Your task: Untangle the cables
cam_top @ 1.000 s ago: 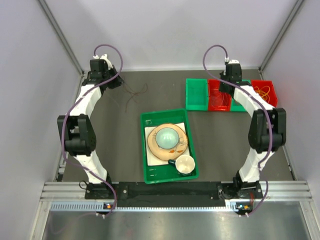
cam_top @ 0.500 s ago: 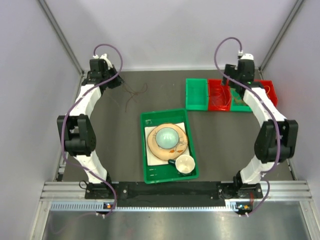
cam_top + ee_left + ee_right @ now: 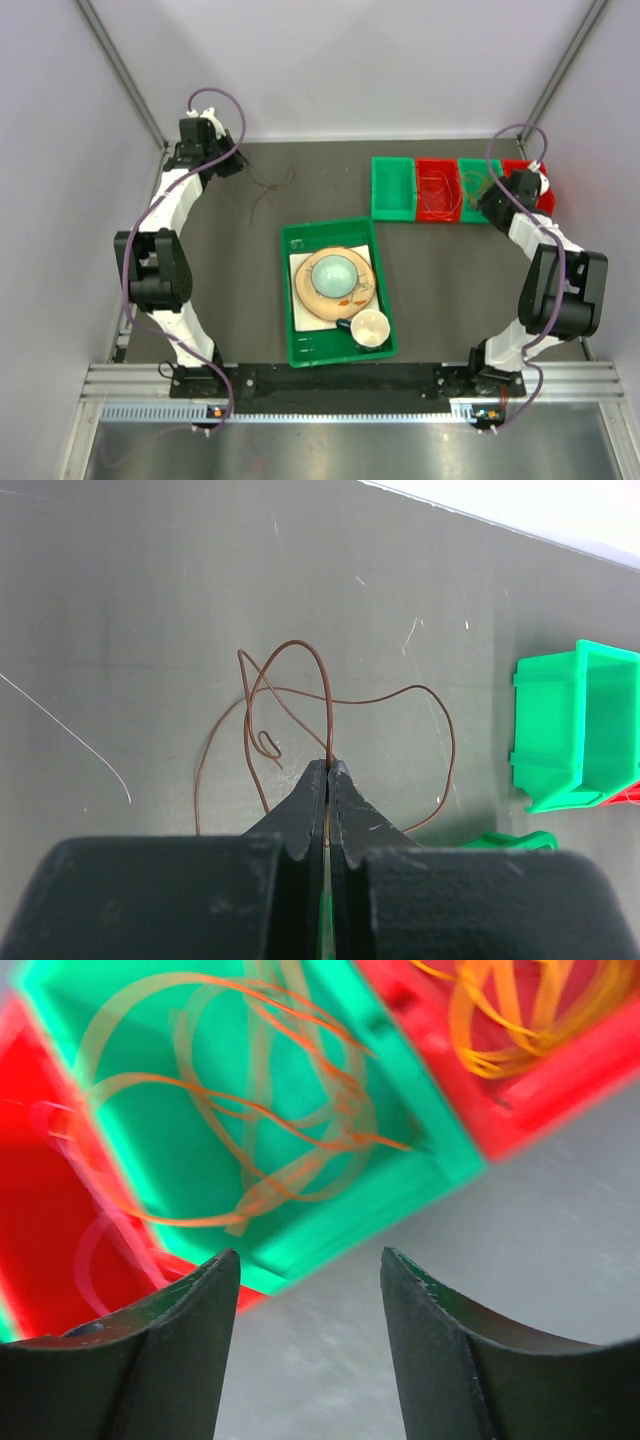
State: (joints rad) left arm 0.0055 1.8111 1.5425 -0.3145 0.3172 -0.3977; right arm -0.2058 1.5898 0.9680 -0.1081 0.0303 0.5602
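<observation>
Right arm has swung out to the right and pulled back from the far side of the bin row to its near edge, uncovering the second green bin [image 3: 472, 178]; left arm hasn't budged. Right gripper [image 3: 308, 1255] hangs over the table just short of that bin, fingers apart with nothing between them. Wrist view is motion-blurred, but a loose tangle of orange cables [image 3: 300, 1120] lies inside the green bin, and yellow-orange cables [image 3: 500, 1020] sit in the red end bin [image 3: 560, 1070] beside it. A second red bin [image 3: 40, 1210] sits on the other side, with faint loops inside that are too smeared to make out. Left gripper [image 3: 328, 765] is at the far left of the table, fingers pressed together and holding nothing. A thin brown cable lies in open loops on the table surface ahead of it, well apart from the bins. Green tray [image 3: 315, 345] with a plate, an upturned bowl [image 3: 332, 272] and a cup [image 3: 368, 327] sits mid-table between the arms, clear of both grippers.
</observation>
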